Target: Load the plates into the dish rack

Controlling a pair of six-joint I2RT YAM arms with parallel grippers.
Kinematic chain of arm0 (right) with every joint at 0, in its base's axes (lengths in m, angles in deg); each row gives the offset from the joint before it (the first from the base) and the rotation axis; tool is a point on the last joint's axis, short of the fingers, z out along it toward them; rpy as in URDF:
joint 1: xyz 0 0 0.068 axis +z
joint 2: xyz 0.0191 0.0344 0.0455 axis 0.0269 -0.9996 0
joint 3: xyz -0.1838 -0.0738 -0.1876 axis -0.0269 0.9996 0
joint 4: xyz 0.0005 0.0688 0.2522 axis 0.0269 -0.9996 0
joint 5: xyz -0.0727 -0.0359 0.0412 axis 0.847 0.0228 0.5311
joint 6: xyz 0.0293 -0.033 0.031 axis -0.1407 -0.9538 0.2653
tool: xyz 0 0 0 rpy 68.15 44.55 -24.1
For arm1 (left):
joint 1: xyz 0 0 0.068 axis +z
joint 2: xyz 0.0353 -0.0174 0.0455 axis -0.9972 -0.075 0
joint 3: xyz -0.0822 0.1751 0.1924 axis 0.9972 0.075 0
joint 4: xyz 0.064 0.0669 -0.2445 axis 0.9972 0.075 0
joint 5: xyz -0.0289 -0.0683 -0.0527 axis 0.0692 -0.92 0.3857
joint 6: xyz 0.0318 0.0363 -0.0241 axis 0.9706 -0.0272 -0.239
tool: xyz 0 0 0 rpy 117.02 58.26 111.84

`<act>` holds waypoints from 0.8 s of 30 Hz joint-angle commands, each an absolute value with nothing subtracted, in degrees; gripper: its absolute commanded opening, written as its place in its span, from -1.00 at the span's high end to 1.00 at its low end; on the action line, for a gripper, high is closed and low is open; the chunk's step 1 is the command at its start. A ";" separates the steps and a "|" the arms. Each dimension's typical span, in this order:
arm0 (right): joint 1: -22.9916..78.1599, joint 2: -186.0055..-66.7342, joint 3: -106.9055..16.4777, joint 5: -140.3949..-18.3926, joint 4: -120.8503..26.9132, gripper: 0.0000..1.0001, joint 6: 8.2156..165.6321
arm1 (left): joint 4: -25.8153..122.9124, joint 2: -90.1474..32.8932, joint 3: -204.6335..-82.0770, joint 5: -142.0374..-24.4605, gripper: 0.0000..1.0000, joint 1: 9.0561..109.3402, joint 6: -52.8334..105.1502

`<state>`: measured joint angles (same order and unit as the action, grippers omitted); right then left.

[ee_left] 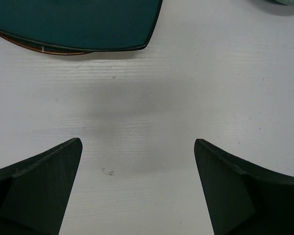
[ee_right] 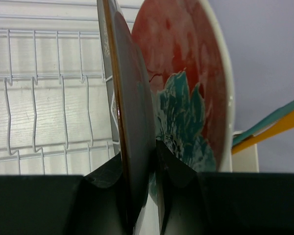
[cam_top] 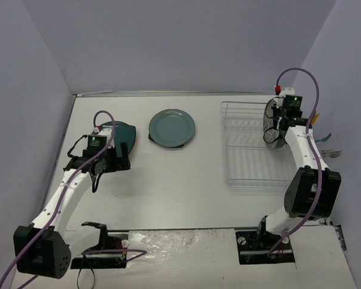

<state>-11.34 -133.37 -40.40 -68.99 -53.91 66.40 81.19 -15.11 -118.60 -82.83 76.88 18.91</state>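
Two plates are at the dish rack [cam_top: 253, 144]. The red plate with teal flowers [ee_right: 186, 88] stands on edge at its far right end. The right gripper [ee_right: 139, 161] is pinching the rim of a dark plate [ee_right: 130, 122], held upright just beside the red one with faces parallel. Empty rack wires lie to its left, so slotting this plate looks like the step in hand. The left gripper [ee_left: 137, 147] is spread wide over the desk [ee_left: 186, 98] and holds nothing. The dark teal squarish plate [ee_left: 73, 22] lies flat straight ahead of it, apart, stacked on an orange-rimmed plate [ee_left: 54, 51]. The grey-green round plate [cam_top: 171, 128] lies nearer the rack. Desk white, matte; pale walls on three sides.
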 commanded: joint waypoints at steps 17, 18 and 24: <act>-12.88 -133.44 -39.00 -74.64 -40.75 0.63 74.43 | 79.46 -15.38 -121.55 -81.47 -0.94 78.38 19.21; -12.92 -132.85 -38.80 -74.74 -40.75 0.58 74.74 | 79.48 -15.36 -121.51 -81.53 -0.94 78.44 19.15; -12.97 -130.66 -38.86 -73.99 -41.47 0.35 75.45 | 78.92 -16.25 -121.11 -84.21 -0.94 78.53 17.89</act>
